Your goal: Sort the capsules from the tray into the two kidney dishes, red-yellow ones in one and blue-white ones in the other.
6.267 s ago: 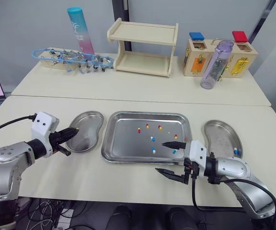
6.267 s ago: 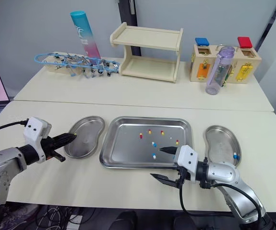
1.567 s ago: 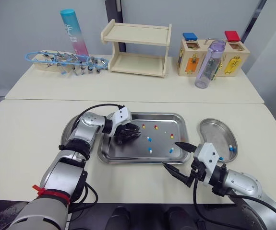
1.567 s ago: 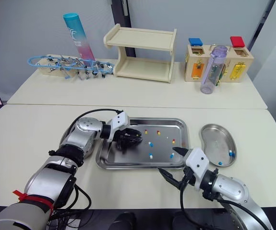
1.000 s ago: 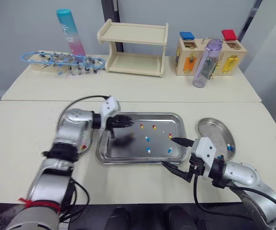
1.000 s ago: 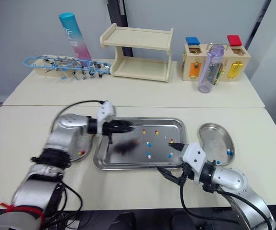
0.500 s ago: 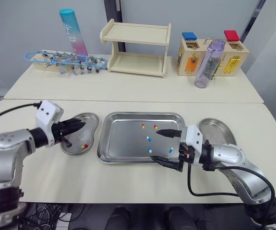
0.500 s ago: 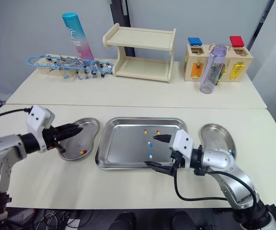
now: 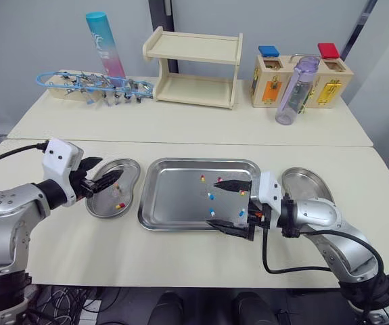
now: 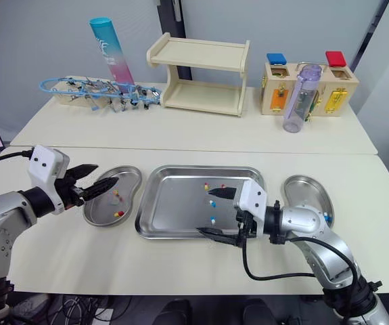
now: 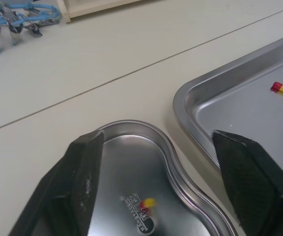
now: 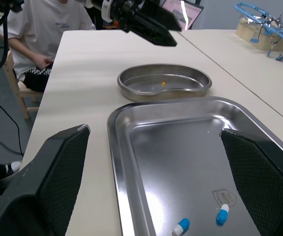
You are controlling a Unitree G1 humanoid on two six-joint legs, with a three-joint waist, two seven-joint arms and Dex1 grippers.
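Observation:
My left gripper point(image 9: 101, 173) hangs open over the far part of the left kidney dish point(image 9: 128, 166). Two red-yellow capsules show in that dish, one point(image 9: 116, 183) just under the fingers, one point(image 9: 120, 205) nearer me. In the left wrist view a red-yellow capsule point(image 11: 146, 203) sits between my fingers point(image 11: 77, 182). The steel tray point(image 9: 174, 217) holds three red-yellow capsules point(image 9: 201, 179) and three blue-white ones point(image 9: 210, 196). My right gripper point(image 9: 226, 207) is open and empty above the tray's right half. The right kidney dish point(image 10: 301, 183) holds a blue-white capsule point(image 10: 325, 217).
On the far table stand a wooden shelf point(image 9: 193, 66), a tall blue-pink tube point(image 9: 105, 42), a blue wire rack of clips point(image 9: 93, 87), a purple bottle point(image 9: 292, 90) and a wooden lock box point(image 9: 329, 81). A seated person point(image 12: 47, 24) shows in the right wrist view.
My left gripper has opened over the left dish, and a second red-yellow capsule now shows there. My right gripper has shifted a little left over the tray, still open.

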